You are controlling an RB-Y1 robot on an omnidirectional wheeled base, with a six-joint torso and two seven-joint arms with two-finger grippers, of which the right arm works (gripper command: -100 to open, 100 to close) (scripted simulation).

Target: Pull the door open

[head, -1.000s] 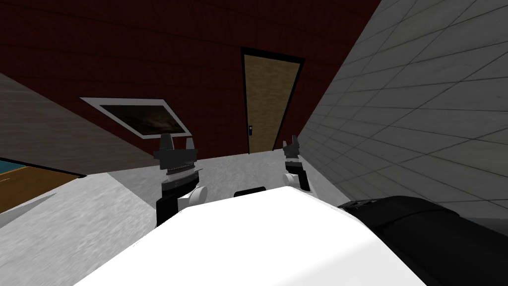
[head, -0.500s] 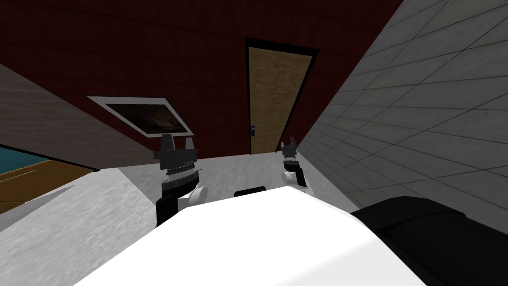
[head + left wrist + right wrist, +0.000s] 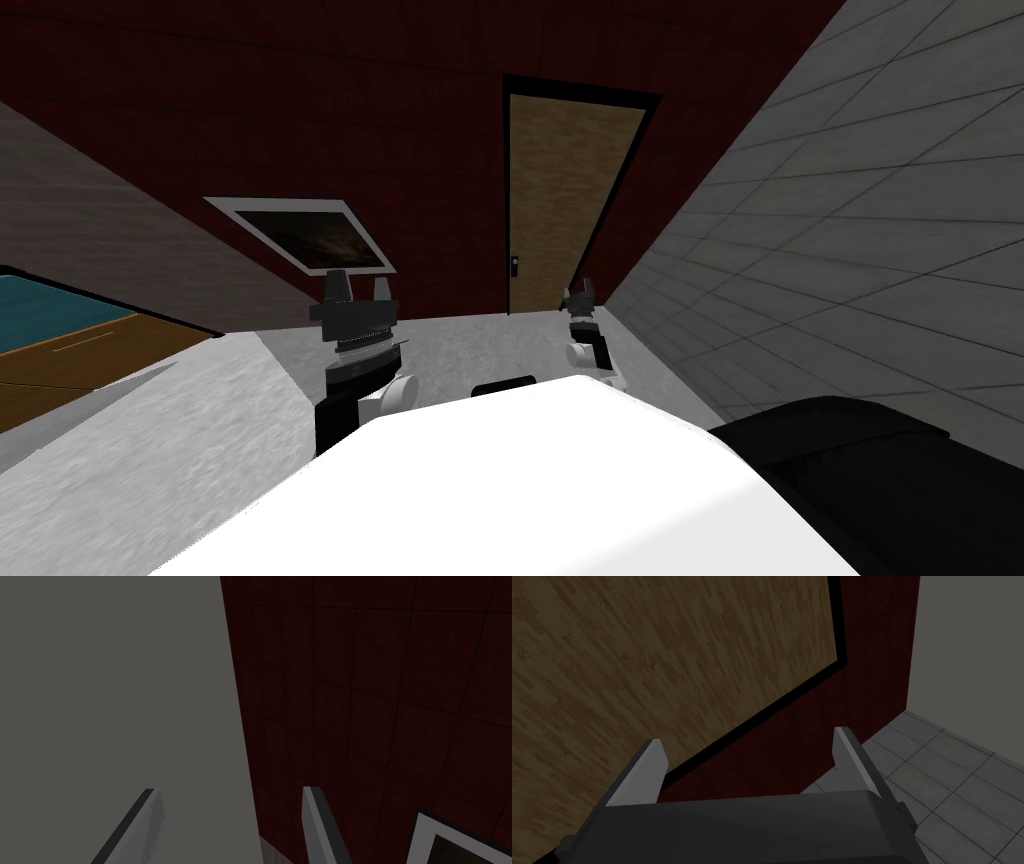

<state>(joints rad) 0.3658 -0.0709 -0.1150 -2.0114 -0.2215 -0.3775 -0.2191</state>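
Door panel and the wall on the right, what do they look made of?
Door: wood-look, matte brown, plank grain visible. Right wall: probably tile, pale grey, matte, with a grid of dark joint lines. Rendered textures, so only a guess.

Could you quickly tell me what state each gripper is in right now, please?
The left gripper: open, holding nothing.
The right gripper: open, holding nothing, pointed towards the brown door.

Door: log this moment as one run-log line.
phase: pre-grasp | door: closed | handle: not gripped | left end effector: open, empty | right end effector: open, empty, facing door panel
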